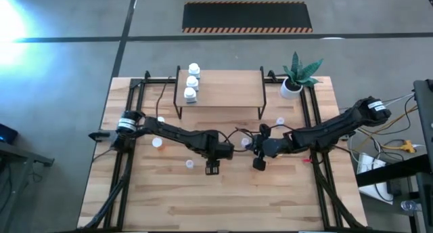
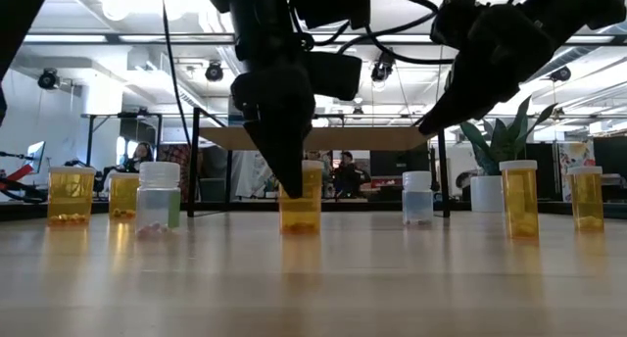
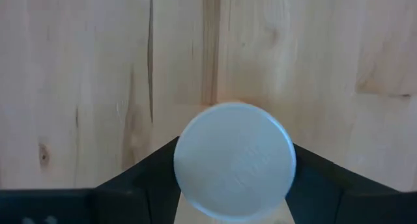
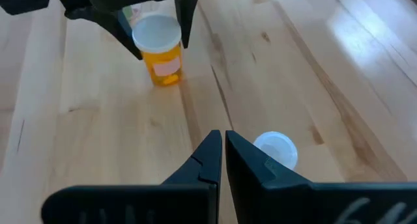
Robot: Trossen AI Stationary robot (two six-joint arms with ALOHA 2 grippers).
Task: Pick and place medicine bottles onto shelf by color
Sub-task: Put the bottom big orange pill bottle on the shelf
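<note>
An orange medicine bottle point(image 2: 301, 205) with a white cap point(image 3: 234, 160) stands on its base on the table. My left gripper point(image 1: 213, 168) points straight down over it, a finger on either side. My right gripper point(image 1: 259, 162) is shut and empty. It hangs above the table just right of the left one, near a small white-capped bottle point(image 4: 277, 150). The shelf point(image 1: 223, 91) stands at the far middle. Three white bottles point(image 1: 192, 82) stand in a row on its left end. My left gripper has the orange bottle between its two fingers point(image 4: 128, 36) at the cap and upper wall point(image 4: 156, 40). It comes from above, pointing down. The cap hides the exact place of contact in the left wrist view. The bottle is upright, its base on the table.
More bottles stand about the table: orange ones point(image 2: 71, 195) point(image 2: 123, 193) point(image 2: 519, 198) point(image 2: 586, 197) and pale ones point(image 2: 159, 200) point(image 2: 417, 198). Loose bottles point(image 1: 157, 143) point(image 1: 189, 164) point(image 1: 280, 121) also show from above. A potted plant point(image 1: 296, 76) stands right of the shelf.
</note>
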